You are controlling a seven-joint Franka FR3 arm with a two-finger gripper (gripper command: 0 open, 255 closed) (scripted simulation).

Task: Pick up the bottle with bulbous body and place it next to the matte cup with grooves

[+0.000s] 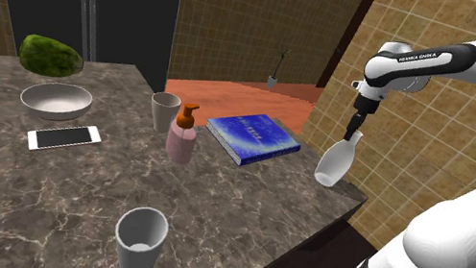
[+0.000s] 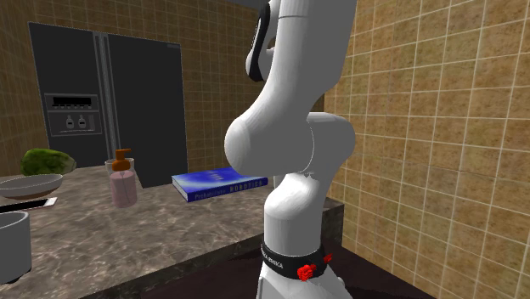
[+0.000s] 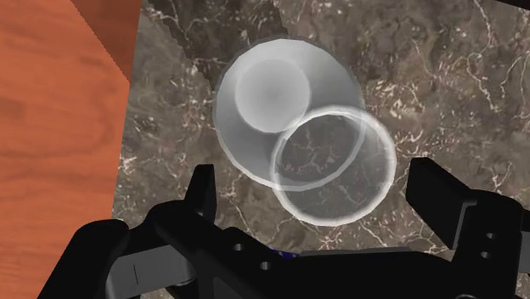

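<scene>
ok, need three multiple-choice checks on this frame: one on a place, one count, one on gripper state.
1. Where does the blue book lie in the shoulder view?
A) on the floor
B) propped upright against the wall
C) flat on the counter, between the pump bottle and the clear bottle

2. How many cups stand on the counter?
A) one
B) two
C) four

3. The fingers of the gripper are
A) apart, either side of the clear bottle's mouth, not touching it
B) shut on the blue book
C) shut on nothing

Answers:
1 C: the shoulder view shows it flat on the counter between those two.
2 B: one stands behind the pump bottle, a second near the front edge.
3 A: the wrist view shows gaps between both fingers and the rim.
</scene>
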